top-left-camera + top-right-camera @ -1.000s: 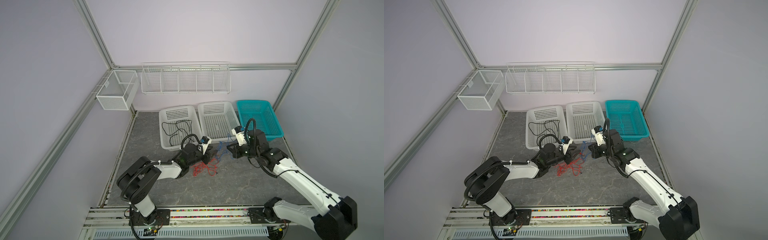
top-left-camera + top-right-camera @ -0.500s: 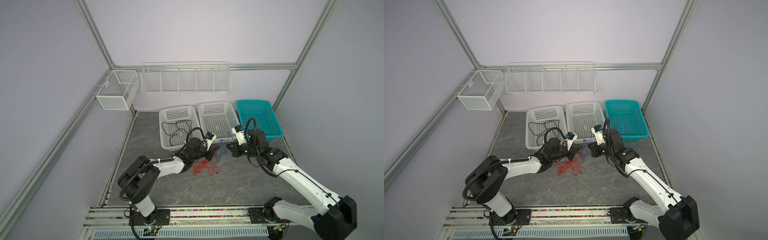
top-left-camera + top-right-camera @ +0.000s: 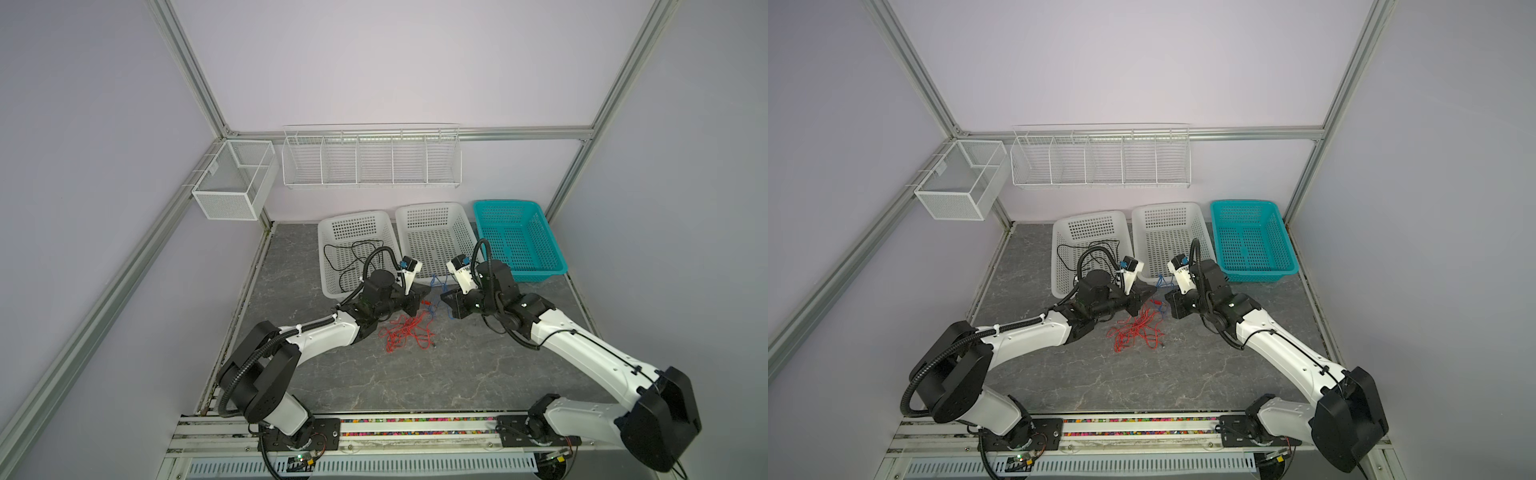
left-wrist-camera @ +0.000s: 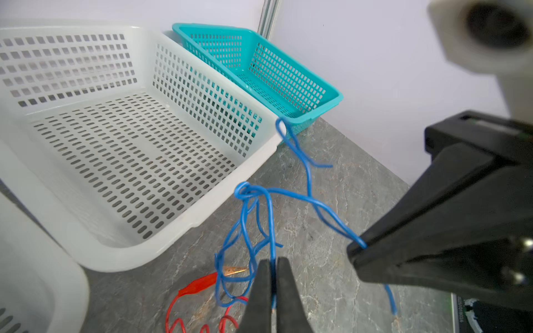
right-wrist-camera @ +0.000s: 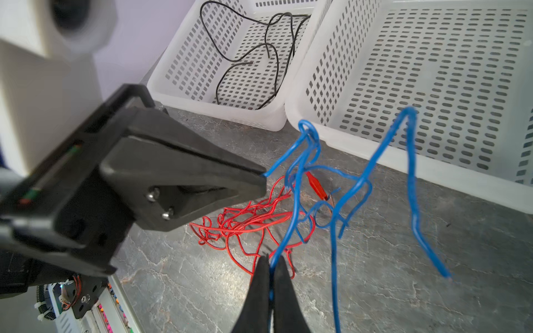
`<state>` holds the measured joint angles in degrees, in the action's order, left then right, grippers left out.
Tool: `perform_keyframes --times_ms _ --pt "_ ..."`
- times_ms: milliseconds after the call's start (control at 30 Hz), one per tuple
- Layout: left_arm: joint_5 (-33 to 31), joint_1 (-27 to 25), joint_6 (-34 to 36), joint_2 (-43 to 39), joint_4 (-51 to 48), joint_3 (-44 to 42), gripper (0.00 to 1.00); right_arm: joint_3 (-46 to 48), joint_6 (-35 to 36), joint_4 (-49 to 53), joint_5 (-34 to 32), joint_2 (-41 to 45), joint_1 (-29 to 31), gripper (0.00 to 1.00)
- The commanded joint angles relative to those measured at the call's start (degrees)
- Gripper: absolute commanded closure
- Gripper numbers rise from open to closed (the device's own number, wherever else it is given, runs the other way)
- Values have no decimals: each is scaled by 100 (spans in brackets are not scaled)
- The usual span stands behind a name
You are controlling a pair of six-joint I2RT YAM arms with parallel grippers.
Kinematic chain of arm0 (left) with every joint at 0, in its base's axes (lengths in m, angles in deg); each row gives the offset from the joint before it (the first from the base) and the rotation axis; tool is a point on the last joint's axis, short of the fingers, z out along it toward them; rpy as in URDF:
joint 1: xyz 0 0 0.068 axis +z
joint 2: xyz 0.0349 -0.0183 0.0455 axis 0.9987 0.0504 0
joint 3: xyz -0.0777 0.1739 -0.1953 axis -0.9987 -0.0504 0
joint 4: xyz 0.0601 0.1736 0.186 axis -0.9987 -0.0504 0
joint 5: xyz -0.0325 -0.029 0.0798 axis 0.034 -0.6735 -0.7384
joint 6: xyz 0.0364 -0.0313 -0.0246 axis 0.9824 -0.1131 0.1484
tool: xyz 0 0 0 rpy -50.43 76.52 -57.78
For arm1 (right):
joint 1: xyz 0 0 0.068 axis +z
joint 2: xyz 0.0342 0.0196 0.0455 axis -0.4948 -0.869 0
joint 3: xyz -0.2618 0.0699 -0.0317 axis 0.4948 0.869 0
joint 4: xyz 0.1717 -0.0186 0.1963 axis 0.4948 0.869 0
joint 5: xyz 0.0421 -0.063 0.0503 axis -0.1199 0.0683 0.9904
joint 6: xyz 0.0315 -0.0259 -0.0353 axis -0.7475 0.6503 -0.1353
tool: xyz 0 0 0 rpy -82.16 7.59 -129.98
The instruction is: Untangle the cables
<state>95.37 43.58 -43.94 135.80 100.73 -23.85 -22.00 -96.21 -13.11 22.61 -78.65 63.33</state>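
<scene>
A tangled blue cable [image 5: 411, 173] is lifted partly off the grey bench [image 3: 415, 382], strung between two pincers. The left pincer [image 4: 272, 261] is closed tight on one strand. The right pincer [image 5: 271, 259] is closed tight on another, near the first. At seven o'clock from the blue tangle, a red cable [image 3: 405, 332] lies heaped on the bench, its red clip [image 4: 199, 285] among the blue loops. A middle white basket [image 3: 465, 232] stands at twelve o'clock. At ten o'clock, a left white basket [image 3: 332, 291] holds a black cable [image 5: 217, 89]. A teal basket [image 3: 552, 266] sits at two o'clock.
</scene>
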Motion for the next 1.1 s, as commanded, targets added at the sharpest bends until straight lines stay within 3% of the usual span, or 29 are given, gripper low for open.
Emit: perform_keyframes --times_ms 0,467,667,967,1067 --pt "278 45 -377 -370 513 313 100 171 72 58 -68 -220 77 94" --pt "313 187 -777 -399 429 207 100 154 -51 -162 -185 -353 107 91" --pt "366 187 -794 -268 365 186 100 11 335 -3 -238 -161 121 72" --pt "475 187 -707 -133 50 295 100 -21 1250 247 -1427 563 251 35" --pt "608 187 -681 -117 -26 357 100 -35 1601 185 -1517 550 248 21"
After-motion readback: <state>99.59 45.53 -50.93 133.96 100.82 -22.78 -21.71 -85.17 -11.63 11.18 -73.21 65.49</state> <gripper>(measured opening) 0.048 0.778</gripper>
